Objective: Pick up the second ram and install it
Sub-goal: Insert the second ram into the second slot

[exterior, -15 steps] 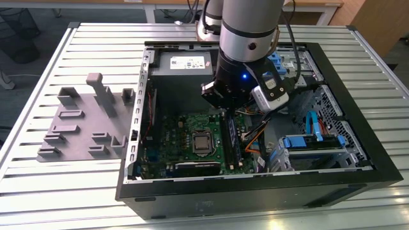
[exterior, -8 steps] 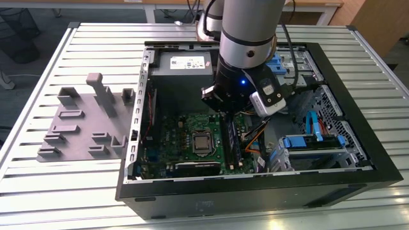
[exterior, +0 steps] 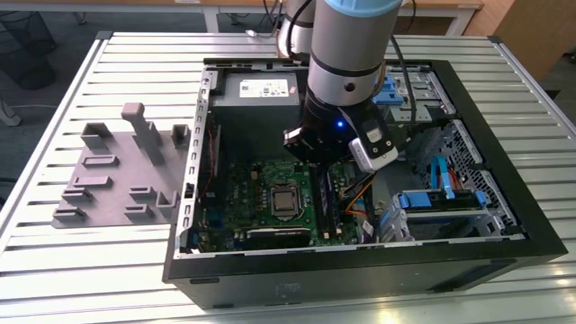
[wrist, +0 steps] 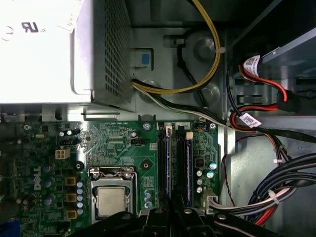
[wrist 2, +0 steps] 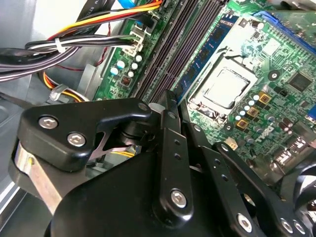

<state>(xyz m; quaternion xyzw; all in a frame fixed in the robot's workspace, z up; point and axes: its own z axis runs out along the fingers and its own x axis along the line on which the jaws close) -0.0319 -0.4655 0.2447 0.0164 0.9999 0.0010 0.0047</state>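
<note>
Inside the open computer case (exterior: 468, 243), the gripper (wrist 2: 170, 106) hangs low over the green motherboard (wrist: 118, 143). The second wrist view shows a blue ram (wrist 2: 210, 52) at the fingertips; the first wrist view shows the grey power supply (wrist: 49, 54) farther off. The fingers look nearly closed, but whether they touch the ram cannot be told. The arm (exterior: 347, 61) reaches steeply down.

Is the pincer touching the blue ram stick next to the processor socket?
Cannot tell. In the second wrist view the pincer sits in front of the near end of the ram, hiding any contact or gap there.
</note>
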